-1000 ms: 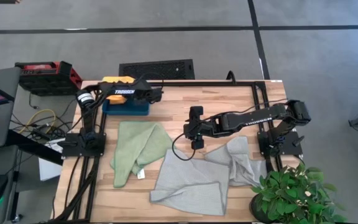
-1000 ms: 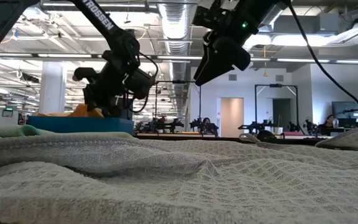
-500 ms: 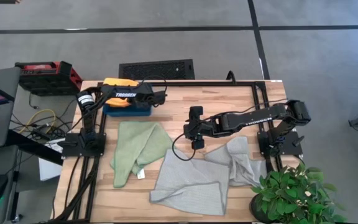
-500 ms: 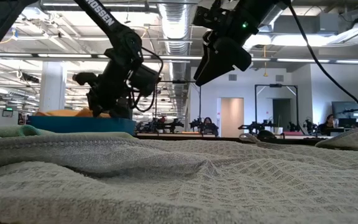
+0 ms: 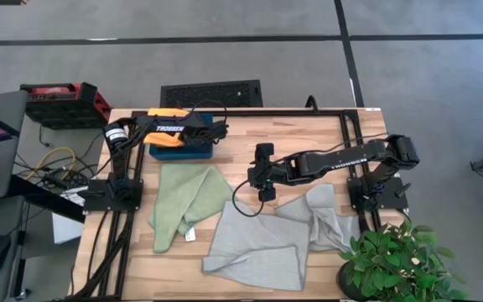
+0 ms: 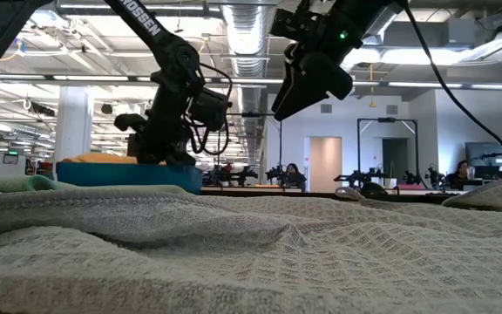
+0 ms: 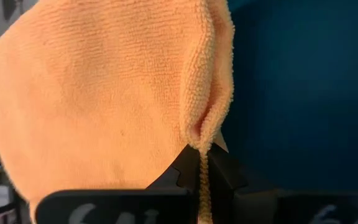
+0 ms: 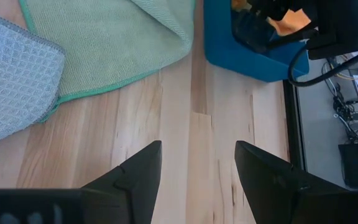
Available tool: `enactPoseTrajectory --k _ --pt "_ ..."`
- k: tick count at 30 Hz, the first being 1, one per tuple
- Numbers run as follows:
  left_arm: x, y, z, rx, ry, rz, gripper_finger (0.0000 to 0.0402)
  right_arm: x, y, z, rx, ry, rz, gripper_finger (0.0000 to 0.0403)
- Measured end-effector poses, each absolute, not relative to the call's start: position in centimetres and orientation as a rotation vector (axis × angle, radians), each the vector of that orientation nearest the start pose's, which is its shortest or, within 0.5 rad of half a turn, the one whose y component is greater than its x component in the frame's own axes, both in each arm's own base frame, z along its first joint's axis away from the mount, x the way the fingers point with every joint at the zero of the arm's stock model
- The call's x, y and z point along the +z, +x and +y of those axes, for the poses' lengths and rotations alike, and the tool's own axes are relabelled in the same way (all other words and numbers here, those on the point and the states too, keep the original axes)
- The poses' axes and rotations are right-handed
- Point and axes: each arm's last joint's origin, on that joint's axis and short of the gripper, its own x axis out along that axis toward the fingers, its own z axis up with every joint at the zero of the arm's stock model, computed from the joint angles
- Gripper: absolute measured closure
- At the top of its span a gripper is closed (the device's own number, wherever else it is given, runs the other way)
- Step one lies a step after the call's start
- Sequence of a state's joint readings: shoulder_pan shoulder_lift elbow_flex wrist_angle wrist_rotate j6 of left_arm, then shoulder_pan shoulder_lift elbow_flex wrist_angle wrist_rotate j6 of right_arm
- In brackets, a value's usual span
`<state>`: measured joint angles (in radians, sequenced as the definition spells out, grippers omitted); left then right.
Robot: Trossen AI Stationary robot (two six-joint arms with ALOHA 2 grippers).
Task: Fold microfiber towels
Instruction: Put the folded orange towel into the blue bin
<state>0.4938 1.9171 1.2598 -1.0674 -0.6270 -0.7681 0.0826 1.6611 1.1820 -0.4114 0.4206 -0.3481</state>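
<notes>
The orange towel (image 7: pixel 104 93) lies in the dark teal tray (image 5: pixel 193 151) at the far left part of the bench (image 5: pixel 292 134). The left claw (image 7: pixel 201 167) is clamped shut on a pinched fold at that towel's edge, right above the tray; in the left wrist view the cloth bunches into a ridge running down between the two dark fingers. From overhead the left arm reaches across the tray, with the orange cloth showing beneath it.

The light green towel (image 5: pixel 187 201) lies loosely folded on the bench just in front of the tray, its small white tag (image 5: pixel 189 236) at the near edge. Beside it, toward the right, a pale grey towel (image 5: pixel 254 243) is spread flat, and a second grey towel (image 5: pixel 324 220) lies crumpled against it, near the right arm's base.

The right claw (image 8: pixel 197 165) hangs over bare wood at the middle of the bench, its fingers spread wide, holding and touching nothing. The green towel, a corner of grey towel and the tray lie beyond its fingertips.

A potted plant (image 5: pixel 392 264) stands at the near right corner of the bench.
</notes>
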Motion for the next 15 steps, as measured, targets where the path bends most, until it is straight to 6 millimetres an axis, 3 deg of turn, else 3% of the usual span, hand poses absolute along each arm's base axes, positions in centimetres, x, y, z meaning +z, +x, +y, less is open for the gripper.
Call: enactPoseTrajectory --k 6,15 --pt "15.9 28.2 16.5 1.397 -0.416 1.391 0.0401 23.4 34.8 1.7 -0.162 -0.545 0.918 0.0175" --pt "15.7 29.5 16.5 1.186 -0.508 1.369 0.0401 23.4 34.8 1.7 -0.162 -0.545 0.918 0.0175"
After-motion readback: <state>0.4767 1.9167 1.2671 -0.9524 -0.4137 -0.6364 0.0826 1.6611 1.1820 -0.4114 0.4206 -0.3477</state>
